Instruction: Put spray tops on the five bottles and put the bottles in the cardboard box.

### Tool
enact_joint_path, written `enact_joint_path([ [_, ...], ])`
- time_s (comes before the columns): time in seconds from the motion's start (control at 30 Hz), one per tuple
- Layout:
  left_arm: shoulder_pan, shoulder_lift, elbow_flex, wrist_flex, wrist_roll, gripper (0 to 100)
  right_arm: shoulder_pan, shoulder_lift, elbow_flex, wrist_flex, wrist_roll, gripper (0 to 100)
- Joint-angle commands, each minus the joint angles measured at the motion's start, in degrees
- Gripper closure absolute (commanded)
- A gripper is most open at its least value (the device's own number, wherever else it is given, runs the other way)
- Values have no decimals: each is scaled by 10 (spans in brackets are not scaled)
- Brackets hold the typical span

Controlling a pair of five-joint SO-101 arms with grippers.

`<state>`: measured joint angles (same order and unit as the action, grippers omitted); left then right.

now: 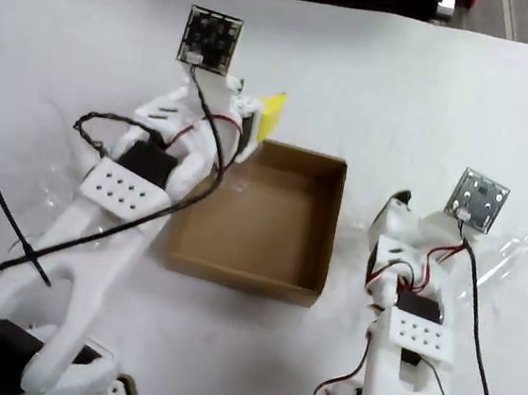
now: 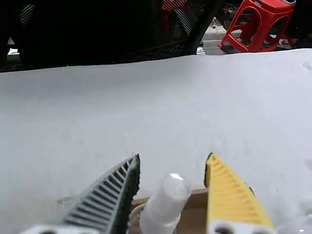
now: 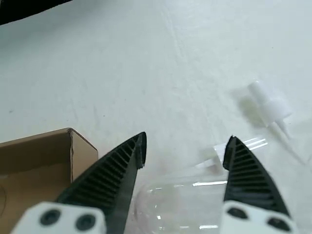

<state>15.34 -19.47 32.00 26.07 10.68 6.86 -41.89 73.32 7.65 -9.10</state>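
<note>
The cardboard box (image 1: pixel 242 267) sits open in the middle of the table, between the two arms, its brown floor showing. At its far left corner the left gripper (image 2: pixel 173 157) has a capped bottle (image 2: pixel 163 202) inside it, the rounded cap pointing away from the wrist and hanging over the box's rim. Whether the gripper is clenched on the bottle or merely around it cannot be told. On the other side of the box the right gripper (image 3: pixel 186 136) is low over a clear bottle (image 3: pixel 180 200) that lies on its side on the table, near the box's corner. Here too it is unclear whether the bottle is grasped. A loose white spray top (image 3: pixel 268 103) lies on the table beyond that bottle, apart from it. The table (image 1: pixel 414 91) is covered in plain white (slightly mottled up close). Past its far edge the room is dark, with black mesh and a red stool (image 2: pixel 253 24). By count there is one box, more than two bottles, one loose spray top and two arms.
</note>
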Motion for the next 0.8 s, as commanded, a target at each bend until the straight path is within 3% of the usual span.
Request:
enact_joint_path([
  [0.0,-28,-105,-37,14,6,797,-2,0,-8,-13,2,765],
  [0.13,-58,-218,-37,80,4,793,-2,0,-8,-13,2,765],
  [0.27,-95,-304,-33,143,-60,793,-2,0,-8,-13,2,765],
  [0.47,-237,-358,-33,245,-135,793,-2,1,-7,-13,2,765],
  [0.6,-330,-346,-33,309,-228,795,-2,1,-6,-13,2,765],
  [0.77,-382,-291,-33,425,-404,797,-2,1,-6,-13,2,765],
])
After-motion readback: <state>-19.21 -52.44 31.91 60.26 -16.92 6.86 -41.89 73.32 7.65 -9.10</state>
